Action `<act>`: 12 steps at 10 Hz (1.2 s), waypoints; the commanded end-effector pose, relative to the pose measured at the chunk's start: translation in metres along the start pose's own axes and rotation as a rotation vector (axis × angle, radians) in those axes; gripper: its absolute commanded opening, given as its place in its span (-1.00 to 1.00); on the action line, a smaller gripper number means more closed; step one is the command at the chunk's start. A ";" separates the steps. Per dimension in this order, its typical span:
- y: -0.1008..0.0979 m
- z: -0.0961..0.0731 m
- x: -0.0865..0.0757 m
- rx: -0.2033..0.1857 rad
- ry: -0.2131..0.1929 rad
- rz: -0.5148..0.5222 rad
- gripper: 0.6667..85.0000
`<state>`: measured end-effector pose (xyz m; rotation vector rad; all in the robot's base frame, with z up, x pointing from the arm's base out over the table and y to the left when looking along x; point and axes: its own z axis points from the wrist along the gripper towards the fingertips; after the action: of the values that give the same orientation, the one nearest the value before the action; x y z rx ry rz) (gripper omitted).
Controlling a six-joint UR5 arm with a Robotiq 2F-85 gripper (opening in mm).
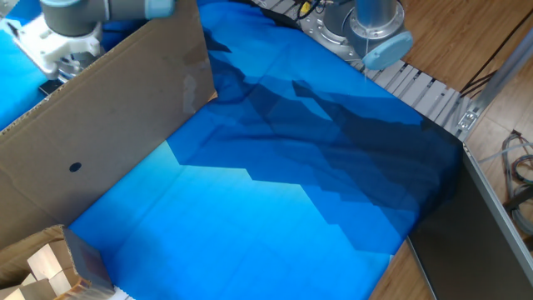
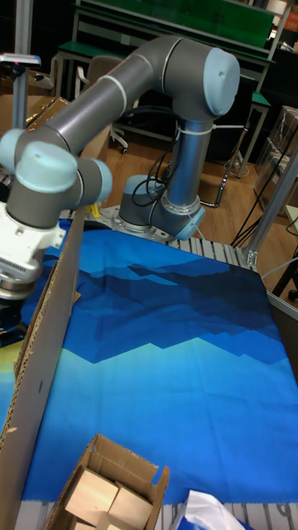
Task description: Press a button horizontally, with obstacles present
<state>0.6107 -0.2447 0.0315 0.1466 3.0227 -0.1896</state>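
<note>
The obstacle is a large brown cardboard panel standing on edge along the left of the blue cloth, with one small dark round spot. In the tall fixed view the panel runs from near the camera back toward the arm. My gripper hangs just behind the panel on its far side. Only its white and grey upper body rises over the panel's top edge. Its fingers are hidden by the cardboard. The button is out of view.
A blue cloth covers the table. An open cardboard box of wooden blocks sits at the near left corner. The arm's base stands at the back on a ribbed metal strip. A dark metal frame borders the right side.
</note>
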 end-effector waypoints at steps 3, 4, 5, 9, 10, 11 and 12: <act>-0.018 -0.057 0.003 -0.112 0.071 -0.021 -0.99; -0.025 -0.068 0.002 -0.101 0.087 -0.024 -0.99; -0.027 -0.075 0.001 -0.106 0.088 -0.021 -0.99; -0.025 -0.110 -0.002 -0.116 0.088 -0.011 -0.99; -0.024 -0.113 -0.003 -0.117 0.080 -0.012 -0.99; -0.023 -0.111 -0.006 -0.119 0.077 -0.013 -0.99; -0.022 -0.103 -0.011 -0.130 0.070 -0.018 -0.99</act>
<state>0.6014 -0.2569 0.1327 0.1191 3.1081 -0.0240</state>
